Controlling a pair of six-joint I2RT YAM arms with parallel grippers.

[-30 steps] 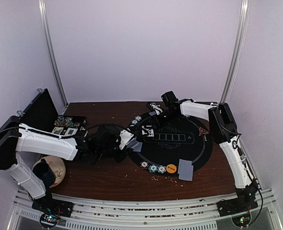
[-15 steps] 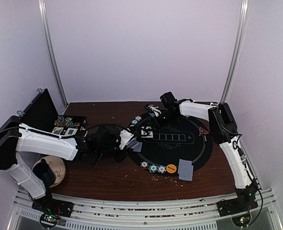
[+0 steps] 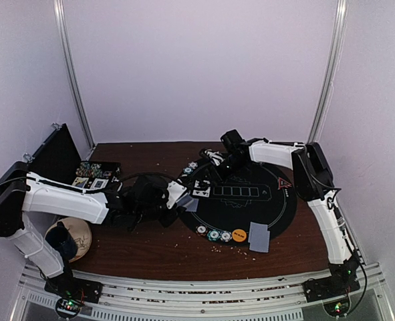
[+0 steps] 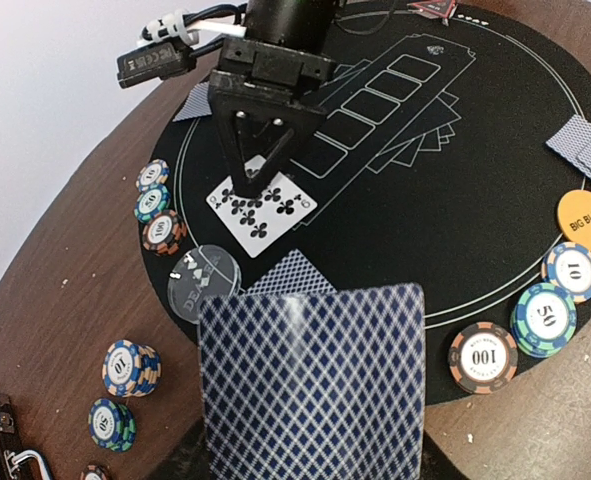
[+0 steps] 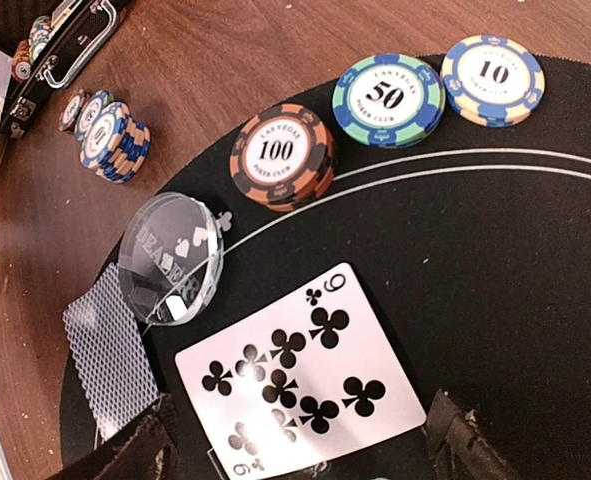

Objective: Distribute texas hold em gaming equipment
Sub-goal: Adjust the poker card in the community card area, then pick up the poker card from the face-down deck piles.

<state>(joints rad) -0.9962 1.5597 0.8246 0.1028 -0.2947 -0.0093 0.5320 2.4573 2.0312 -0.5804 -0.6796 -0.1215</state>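
A blue diamond-backed stack of playing cards [image 4: 310, 385] fills the low part of the left wrist view. My left gripper [image 3: 178, 195] is shut on it, fingers hidden behind it, at the black mat's [image 3: 277, 207] left edge. A face-up nine of clubs [image 5: 295, 375] lies on the mat between the fingers [image 5: 140, 450] of my open right gripper [image 5: 300, 450]; the tips reach down onto it [image 4: 265, 212]. A clear dealer button [image 5: 170, 258] and a face-down card [image 5: 110, 350] lie just beside it.
Chips marked 100 [image 5: 280, 155], 50 [image 5: 388, 98] and 10 [image 5: 492, 78] sit on the mat's rim. More chips [image 3: 212, 234], an orange disc [image 3: 238, 235] and face-down cards [image 3: 258, 237] lie at the near rim. The open case [image 3: 93, 175] and the mug [image 3: 73, 237] are at the left.
My right gripper has shifted toward the mat's near left, and the face-up card has moved with it. The left arm and its cards have stayed still.
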